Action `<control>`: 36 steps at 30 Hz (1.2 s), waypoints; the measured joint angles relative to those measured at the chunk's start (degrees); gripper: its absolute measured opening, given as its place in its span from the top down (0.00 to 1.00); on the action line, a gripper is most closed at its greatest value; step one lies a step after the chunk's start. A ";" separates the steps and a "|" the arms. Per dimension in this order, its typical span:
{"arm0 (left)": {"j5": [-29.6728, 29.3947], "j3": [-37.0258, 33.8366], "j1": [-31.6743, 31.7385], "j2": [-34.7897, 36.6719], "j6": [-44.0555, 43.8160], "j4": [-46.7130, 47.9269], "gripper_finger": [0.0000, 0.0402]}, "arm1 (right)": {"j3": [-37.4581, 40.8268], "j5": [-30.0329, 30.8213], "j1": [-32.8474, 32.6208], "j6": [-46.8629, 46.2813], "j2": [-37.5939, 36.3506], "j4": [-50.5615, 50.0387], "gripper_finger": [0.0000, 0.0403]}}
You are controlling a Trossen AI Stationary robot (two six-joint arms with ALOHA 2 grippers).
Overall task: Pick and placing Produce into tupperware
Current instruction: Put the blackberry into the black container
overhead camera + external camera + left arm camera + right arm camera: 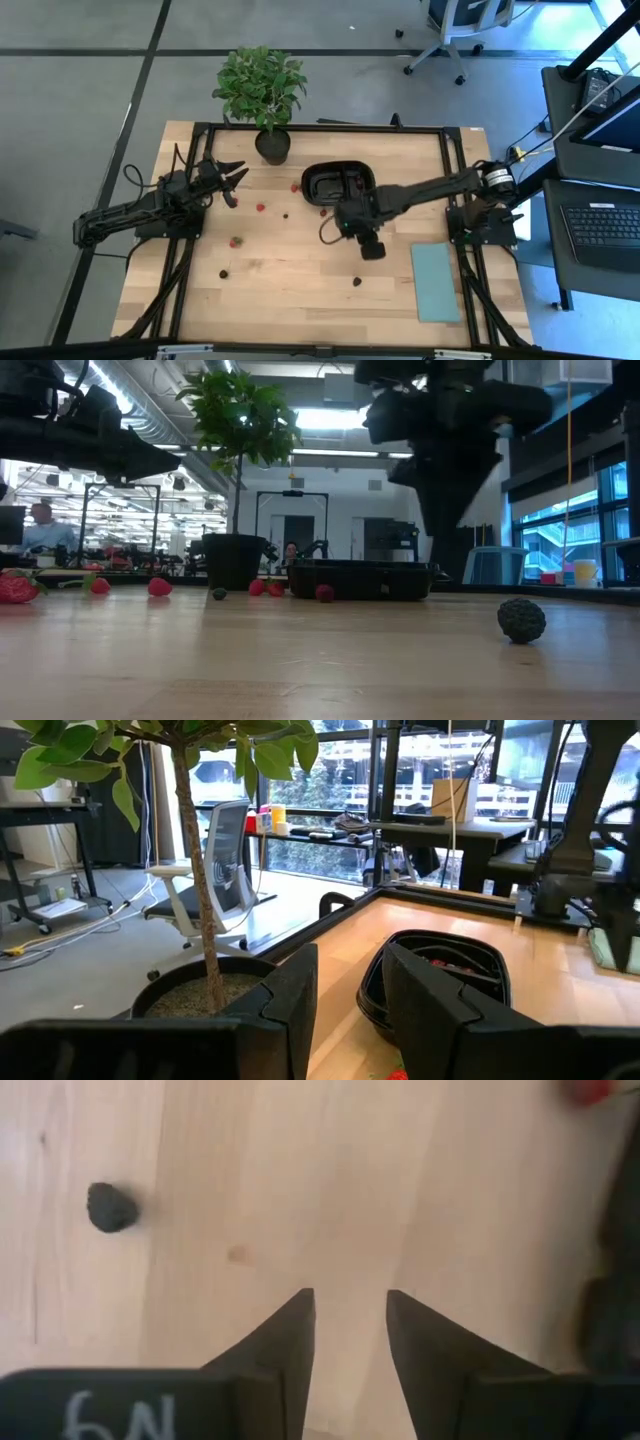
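The black tray [338, 183] sits on the wooden desk [300, 280] near its far edge, just beside the potted plant [262, 90], and a few red berries show inside it in the left wrist view. Most berries [236, 241] lie loose on the desk: red ones between the tray and the left arm, dark ones nearer the front edge, most well apart from each other. In the low view a dark berry [521, 619] rests alone toward the front, while red ones [159, 586] line up near the pot and the tray's wall. The right pincer [348, 1312] hangs over bare wood just in front of the tray, its fingers parted with nothing between them; a dark berry [110, 1207] lies off to one side of it. The left pincer [345, 982] is raised over the desk's left side, pointing toward the plant and tray, fingers likewise apart and empty. A pale teal rectangle [434, 281] lies flat by the desk's right edge.
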State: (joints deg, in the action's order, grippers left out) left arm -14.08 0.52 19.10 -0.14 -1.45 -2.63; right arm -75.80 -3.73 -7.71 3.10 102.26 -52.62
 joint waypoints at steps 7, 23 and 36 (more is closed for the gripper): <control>0.01 -0.01 0.01 0.00 0.00 0.00 0.73 | 4.61 0.13 -5.16 -4.11 0.04 6.02 0.66; 0.01 -0.01 -0.01 0.00 -0.11 0.00 0.73 | 4.93 0.14 -12.22 -7.20 0.04 13.71 0.28; 0.03 0.01 0.01 0.00 -0.11 0.00 0.73 | 4.91 12.14 -20.99 -9.04 0.06 20.00 0.27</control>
State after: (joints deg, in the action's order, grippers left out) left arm -14.04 0.53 19.11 -0.14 -1.56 -2.63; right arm -70.89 8.42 -28.70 -5.94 102.32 -32.62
